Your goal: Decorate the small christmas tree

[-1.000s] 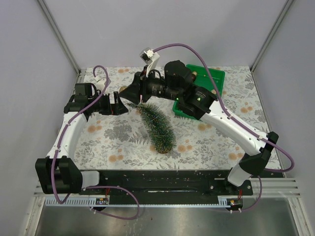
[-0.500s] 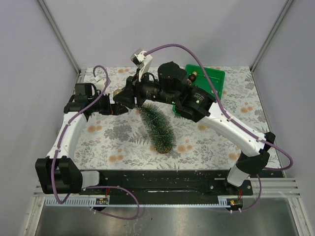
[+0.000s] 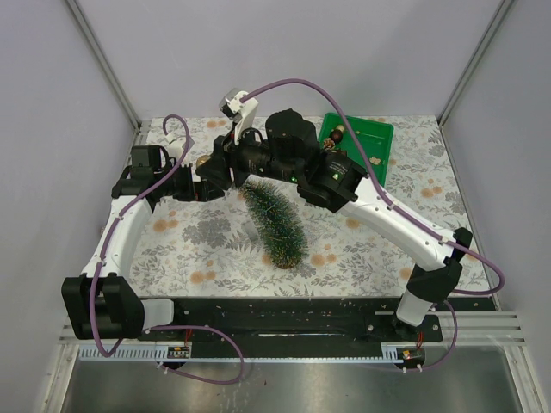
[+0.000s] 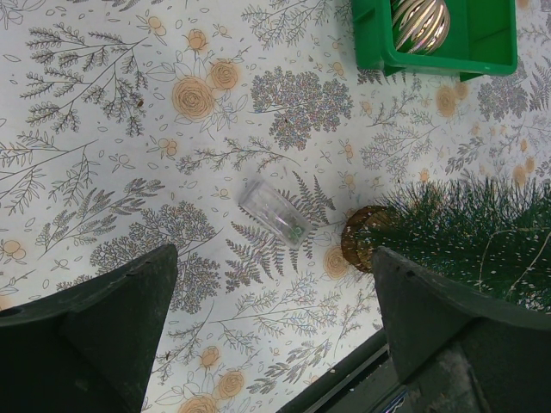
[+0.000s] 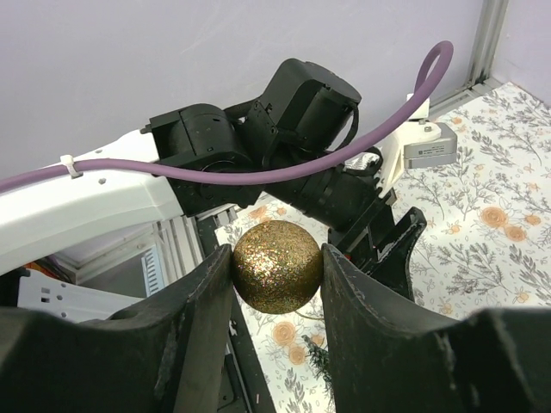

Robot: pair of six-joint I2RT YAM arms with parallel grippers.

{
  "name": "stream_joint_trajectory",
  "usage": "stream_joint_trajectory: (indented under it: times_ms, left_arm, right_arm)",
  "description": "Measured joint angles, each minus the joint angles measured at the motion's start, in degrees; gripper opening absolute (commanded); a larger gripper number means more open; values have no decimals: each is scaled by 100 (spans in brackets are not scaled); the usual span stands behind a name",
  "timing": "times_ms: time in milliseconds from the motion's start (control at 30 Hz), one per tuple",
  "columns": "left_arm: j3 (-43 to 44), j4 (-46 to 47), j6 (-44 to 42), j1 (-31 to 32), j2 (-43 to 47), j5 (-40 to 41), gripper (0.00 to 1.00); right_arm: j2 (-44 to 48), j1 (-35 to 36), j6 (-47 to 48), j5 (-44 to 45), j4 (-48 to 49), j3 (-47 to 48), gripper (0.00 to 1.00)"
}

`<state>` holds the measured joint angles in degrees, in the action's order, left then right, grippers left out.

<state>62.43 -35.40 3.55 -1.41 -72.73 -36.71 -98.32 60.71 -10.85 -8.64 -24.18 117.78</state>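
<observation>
One gold ball (image 5: 277, 266) sits pinched in my right gripper (image 5: 277, 258) for hanging on the small christmas tree (image 3: 275, 219) just below, while my left gripper (image 4: 274, 254) gapes wide beside that tree, probably to steady it.

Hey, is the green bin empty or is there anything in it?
Not empty. The green bin holds a ribbed gold bauble, clearly visible in the left wrist view.
</observation>
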Motion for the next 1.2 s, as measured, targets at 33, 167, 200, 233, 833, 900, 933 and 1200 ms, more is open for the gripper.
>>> stream_joint_trajectory:
  times_ms: [33,167,200,233,833,900,933,1200]
  left_arm:
    - [0,0,0,0,0,0,99]
    - [0,0,0,-2,0,0,99]
    - [0,0,2,-2,0,0,99]
    - [0,0,2,-4,0,0,99]
    - [0,0,63,-4,0,0,99]
    - [0,0,63,-4,0,-2,99]
    - [0,0,63,-4,0,-2,99]
    - [-22,0,63,-4,0,-2,99]
  right_arm:
    - [0,0,22,15,0,0,11]
    - [11,0,59,33,13,-17,11]
    - [37,0,57,50,42,-72,11]
    - [74,0,57,61,48,-127,11]
    - [686,0,28,170,354,-831,11]
    - [686,0,17,166,382,-831,11]
    - [686,0,15,166,385,-831,11]
    - [686,0,13,157,424,-883,11]
